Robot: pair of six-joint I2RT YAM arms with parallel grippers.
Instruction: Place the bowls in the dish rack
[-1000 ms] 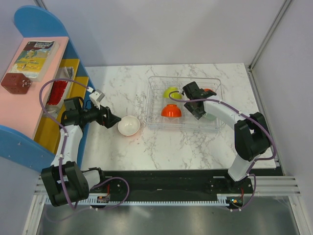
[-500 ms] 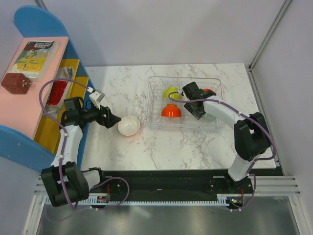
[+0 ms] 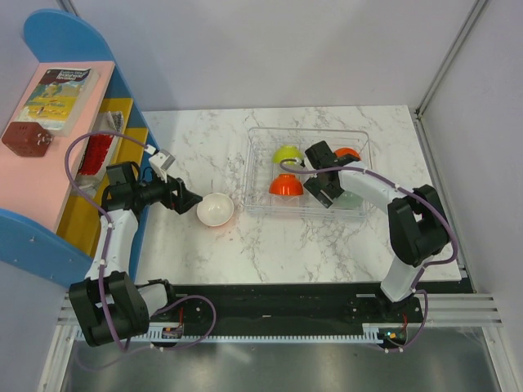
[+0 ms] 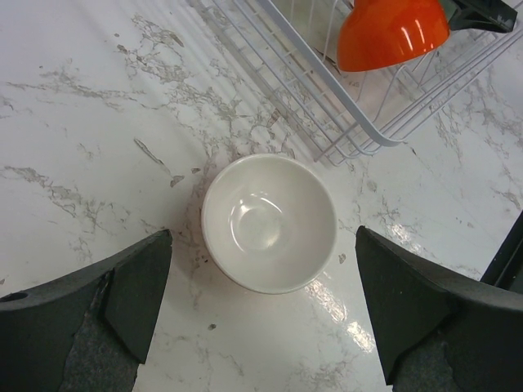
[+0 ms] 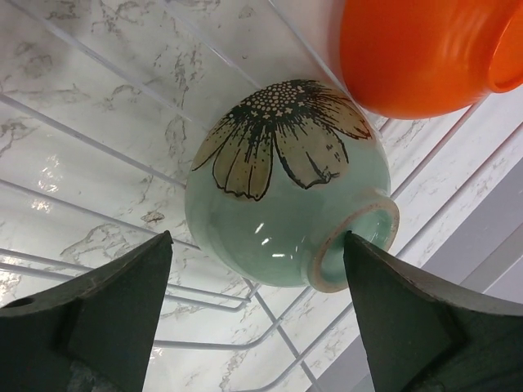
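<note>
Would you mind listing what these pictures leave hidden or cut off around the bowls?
Top view: the right arm covers most of the pale mint green flowered bowl.
Left wrist view: the round bowl with a white inside faces up, so its outer colour is hidden.
Right wrist view: the glossy orange bowl is cut by the top and right edges.

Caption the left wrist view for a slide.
Open left gripper above an upright white bowl on marble table, dish rack corner nearby.
</note>
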